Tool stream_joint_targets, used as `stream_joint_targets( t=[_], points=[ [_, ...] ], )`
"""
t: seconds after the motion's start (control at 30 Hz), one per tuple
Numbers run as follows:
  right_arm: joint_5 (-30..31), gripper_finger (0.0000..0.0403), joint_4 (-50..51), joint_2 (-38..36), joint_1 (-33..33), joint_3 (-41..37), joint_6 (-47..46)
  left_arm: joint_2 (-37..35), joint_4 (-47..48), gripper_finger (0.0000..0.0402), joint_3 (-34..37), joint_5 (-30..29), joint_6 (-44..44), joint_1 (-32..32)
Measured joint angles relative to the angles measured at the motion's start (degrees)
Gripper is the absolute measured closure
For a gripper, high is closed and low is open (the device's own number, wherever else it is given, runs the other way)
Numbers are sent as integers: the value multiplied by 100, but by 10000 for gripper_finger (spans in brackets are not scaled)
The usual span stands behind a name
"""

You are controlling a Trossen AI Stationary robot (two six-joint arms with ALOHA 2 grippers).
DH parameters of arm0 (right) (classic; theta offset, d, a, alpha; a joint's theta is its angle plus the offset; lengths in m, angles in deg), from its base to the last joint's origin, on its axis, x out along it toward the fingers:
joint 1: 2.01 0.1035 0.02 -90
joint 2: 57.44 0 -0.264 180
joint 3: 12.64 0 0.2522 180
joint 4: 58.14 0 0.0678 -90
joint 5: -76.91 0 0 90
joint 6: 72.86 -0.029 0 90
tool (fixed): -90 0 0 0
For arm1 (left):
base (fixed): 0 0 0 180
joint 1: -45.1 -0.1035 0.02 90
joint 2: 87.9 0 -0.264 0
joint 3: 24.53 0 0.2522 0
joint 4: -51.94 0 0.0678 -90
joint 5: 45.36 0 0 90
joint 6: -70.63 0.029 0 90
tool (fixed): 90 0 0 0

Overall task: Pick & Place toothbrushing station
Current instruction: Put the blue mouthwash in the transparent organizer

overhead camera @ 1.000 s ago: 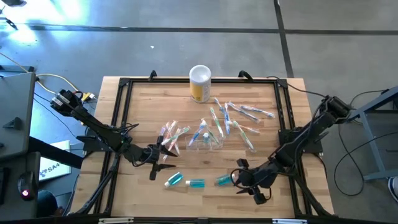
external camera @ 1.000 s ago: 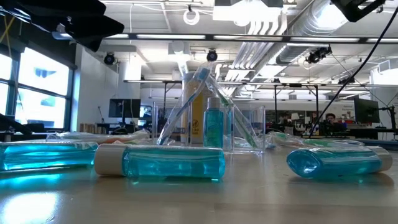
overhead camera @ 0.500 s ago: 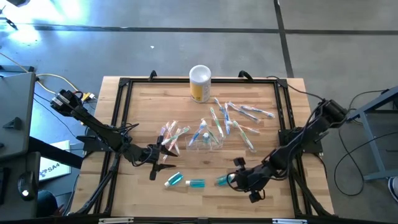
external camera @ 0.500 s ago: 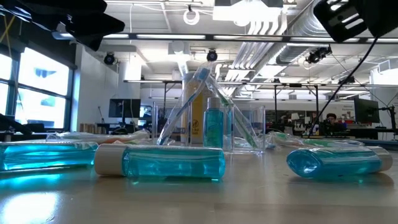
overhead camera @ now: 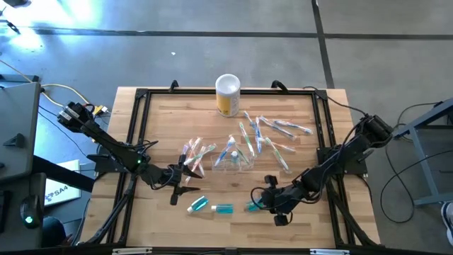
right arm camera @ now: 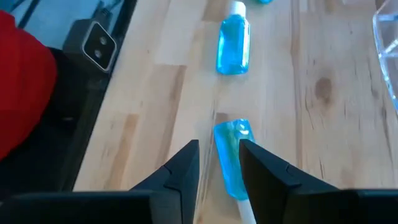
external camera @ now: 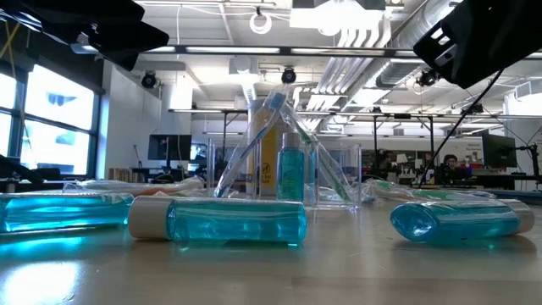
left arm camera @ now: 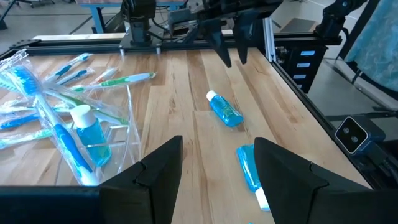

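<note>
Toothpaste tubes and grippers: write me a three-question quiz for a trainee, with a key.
1. True or false: the right gripper has its fingers shut.
2. How many toothpaste tubes lie flat on the table? A) two B) three C) five
3. Short answer: which arm's gripper hangs over one of those lying tubes?

Key: 1. False, the fingers are apart. 2. B. 3. The right arm's; the left gripper hangs farther back, beside the toothbrushes.

Teal toothpaste tubes [overhead camera: 222, 209] with white caps lie on pale striped wood table [overhead camera: 163, 127] well in front of a yellow canister [overhead camera: 227, 95].
</note>
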Motion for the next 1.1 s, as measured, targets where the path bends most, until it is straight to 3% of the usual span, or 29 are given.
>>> stream_joint_targets(
  t=[0.17, 0.57, 1.1],
  points=[
    [46, 269, 73, 0, 8, 0, -177, 0, -3, 211, 0, 0, -1, 1],
    [303, 155, 681, 10, 8, 0, -141, 0, -13, 211, 0, 0, -3, 0],
    [-62, 154, 512, 1128, -75, 0, 892, 0, 2, 211, 0, 0, 3, 0]
  ],
)
